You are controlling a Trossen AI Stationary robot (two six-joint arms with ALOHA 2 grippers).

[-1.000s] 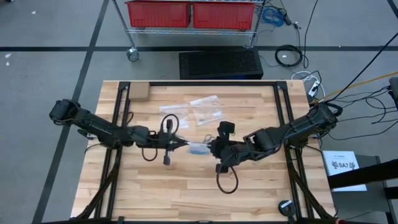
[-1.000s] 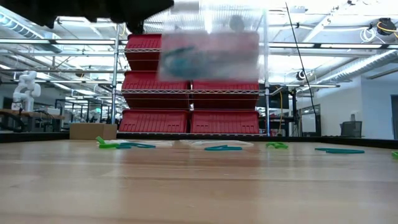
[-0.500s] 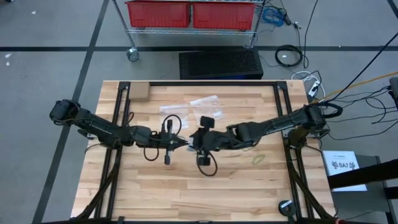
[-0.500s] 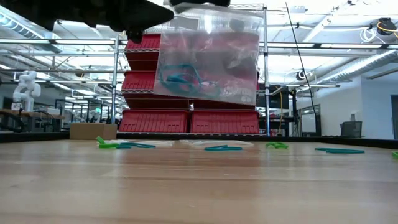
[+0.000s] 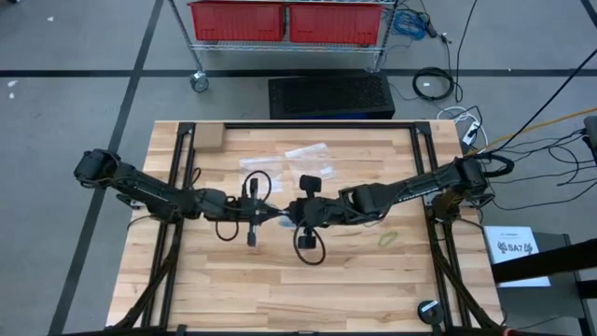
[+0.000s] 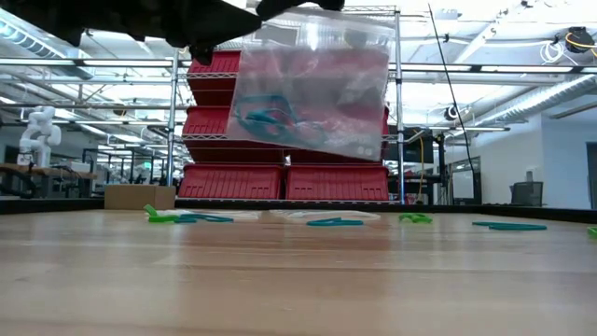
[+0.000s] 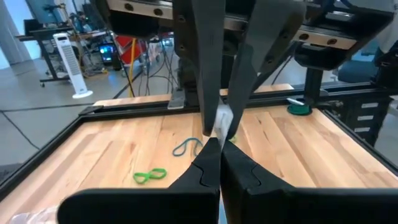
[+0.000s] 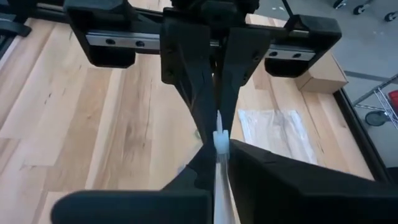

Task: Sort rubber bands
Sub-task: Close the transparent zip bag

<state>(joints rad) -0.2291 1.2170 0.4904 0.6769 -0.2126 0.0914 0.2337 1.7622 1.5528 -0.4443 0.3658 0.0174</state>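
- the left gripper [image 5: 276,217] and the right gripper [image 5: 291,217] meet tip to tip over the middle of the table [image 5: 280,289].
- both are clenched on the top edge of a clear plastic bag [image 6: 312,89], which hangs above the table.
- inside the bag lie some teal rubber bands [image 6: 266,117].
- more rubber bands rest on the wood: a green one [image 7: 150,176], a blue one [image 7: 188,147], and others far across the table in the low view.
- other clear bags [image 5: 308,161] lie flat on the far part of the table.
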